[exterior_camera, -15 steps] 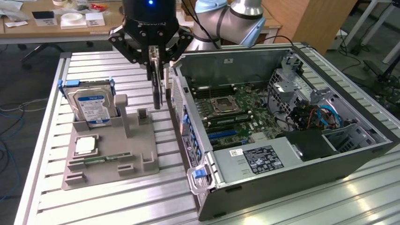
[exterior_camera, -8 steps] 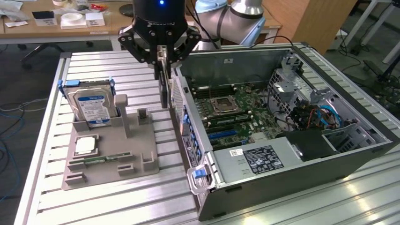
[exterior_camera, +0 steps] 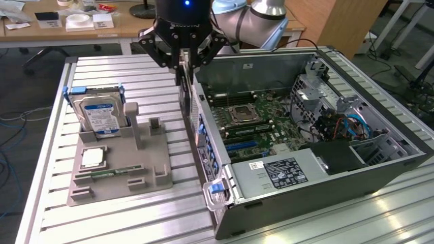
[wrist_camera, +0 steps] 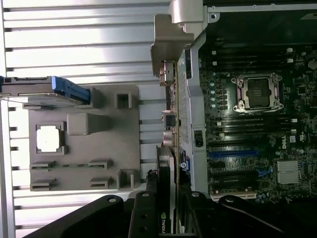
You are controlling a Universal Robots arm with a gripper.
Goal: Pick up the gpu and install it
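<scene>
Gpu (exterior_camera: 181,86) clamped edge-on and upright in the gripper (exterior_camera: 182,66), fingers closed onto both faces. Hanging above the bench (exterior_camera: 135,218), just beside the wall of the open computer case (exterior_camera: 305,178) on the exterior view's left. Placed between that wall and the grey parts holder (exterior_camera: 122,173), clear of the holder. Hard drive (exterior_camera: 100,116) upright at the holder's far corner.
</scene>
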